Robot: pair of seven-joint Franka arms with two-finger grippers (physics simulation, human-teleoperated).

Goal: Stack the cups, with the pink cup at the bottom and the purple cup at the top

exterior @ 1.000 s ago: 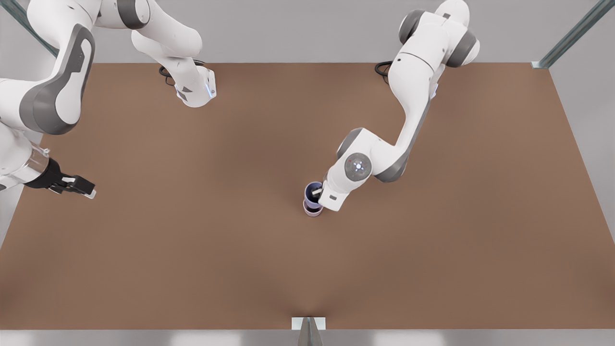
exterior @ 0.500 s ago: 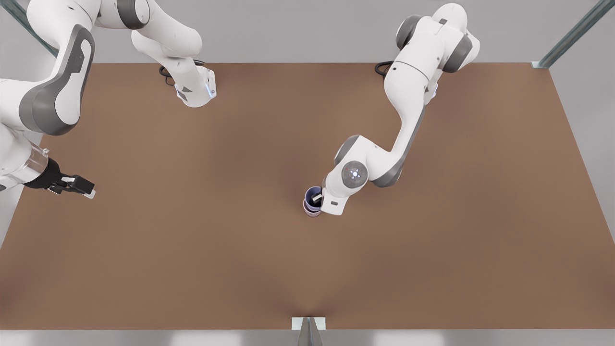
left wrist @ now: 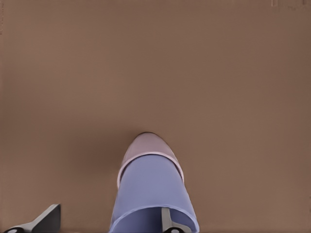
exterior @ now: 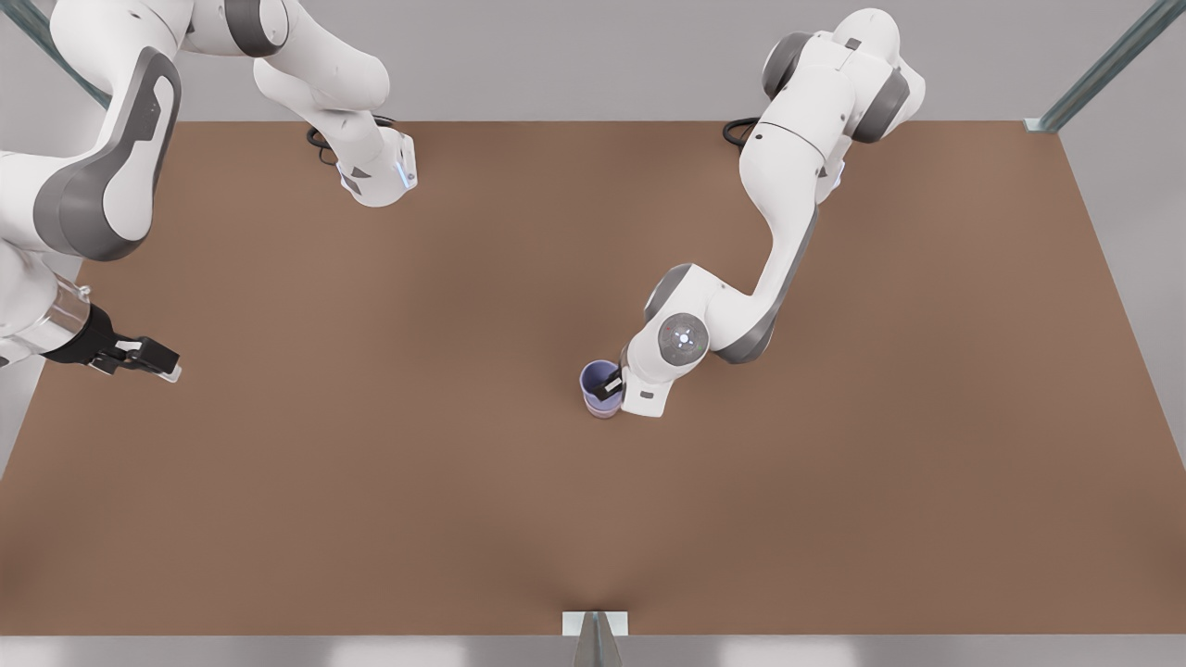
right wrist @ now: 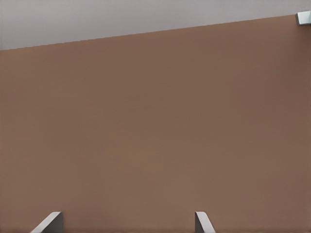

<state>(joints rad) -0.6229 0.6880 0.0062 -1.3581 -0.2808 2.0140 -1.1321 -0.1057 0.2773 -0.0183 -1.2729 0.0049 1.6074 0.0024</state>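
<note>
Purple cup (exterior: 599, 382) sits nested in pink cup (exterior: 602, 411) just past table (exterior: 371, 482) center, toward 3 o'clock in the front view; only a sliver of pink shows beneath. Left gripper (exterior: 612, 381) is at the purple cup's 3 o'clock rim, fingers wide apart: one finger (left wrist: 167, 219) inside the cup, the other (left wrist: 46, 218) well outside, gripping nothing. Right gripper (exterior: 148, 358) waits at the table's 9 o'clock edge, fingers spread, empty.
</note>
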